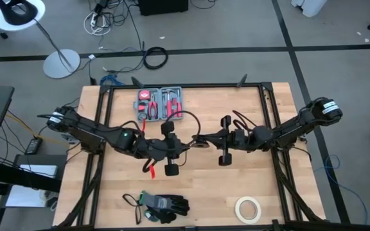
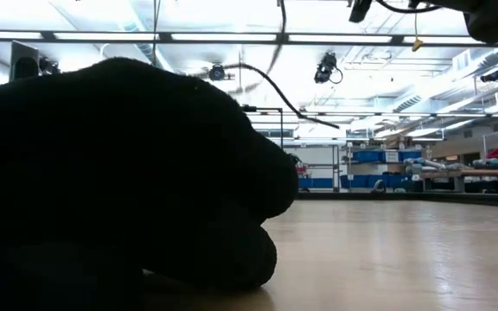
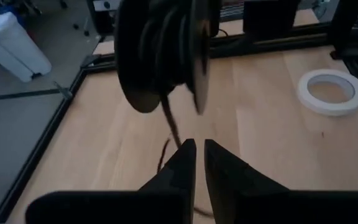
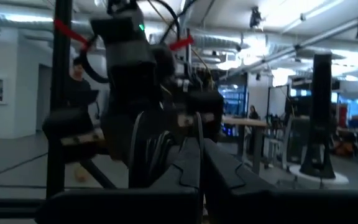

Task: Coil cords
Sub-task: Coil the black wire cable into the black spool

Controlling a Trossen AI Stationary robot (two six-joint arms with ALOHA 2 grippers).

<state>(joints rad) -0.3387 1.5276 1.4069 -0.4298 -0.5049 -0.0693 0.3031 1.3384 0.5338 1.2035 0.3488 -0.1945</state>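
Observation:
The cord is wound into a small round coil [image 3: 160, 56], which hangs in the air over the table's middle [image 1: 201, 142] between my two grippers. A loose tail [image 3: 171, 124] runs from the coil down to my left gripper [image 3: 199, 155], whose fingers are nearly together on it. My right gripper [image 4: 201, 155] comes from the table's right [image 1: 209, 140] and is shut at the coil [image 4: 154, 149], which it shows edge-on. The low view is mostly blocked by a dark glove [image 2: 119, 173]. My left gripper has the cord's loose tail [image 3: 178, 140] at its fingertips, just below the coil; the left finger's tip hides the exact spot. The tail runs fairly straight from the coil to the fingers. My right gripper holds the coil [image 4: 166, 146] at its fingertips, coming level from the table's right. The coil is lifted clear of the table and stands on edge; the fingers hide which part they grip.
An open tool case [image 1: 159, 104] lies at the far middle. Black gloves [image 1: 162, 205] lie near the front edge, with a white tape roll [image 1: 248, 209] to their right. Black frame rails [image 1: 268, 115] run along the table's sides.

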